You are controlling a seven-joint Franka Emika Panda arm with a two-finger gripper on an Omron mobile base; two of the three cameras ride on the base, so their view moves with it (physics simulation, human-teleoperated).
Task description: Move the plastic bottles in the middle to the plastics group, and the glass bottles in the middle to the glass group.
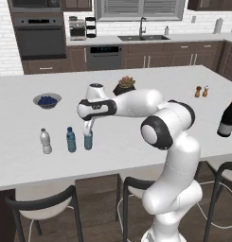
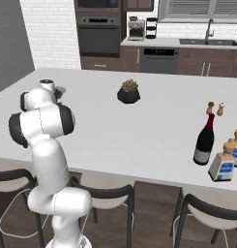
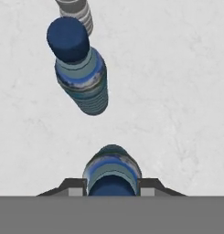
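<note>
Three small bottles in a row, jaws gripping pale water bottle (image 1: 88, 140), deeper-blue bottle (image 1: 71, 140) beside it

Three small water bottles (image 1: 71, 140), one wine bottle (image 2: 205, 139), two squarish bottles (image 2: 223, 162).

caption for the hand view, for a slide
Tool shut on a plastic bottle, beside the deeper-blue bottle on the counter.

pale water bottle (image 1: 88, 140) upright between the fingertips | deeper-blue bottle (image 1: 71, 140) just beyond hand, whitish bottle (image 1: 45, 142) past it | wine bottle (image 2: 205, 138), squarish bottle (image 2: 222, 163) far from hand, seemingly upright
</note>
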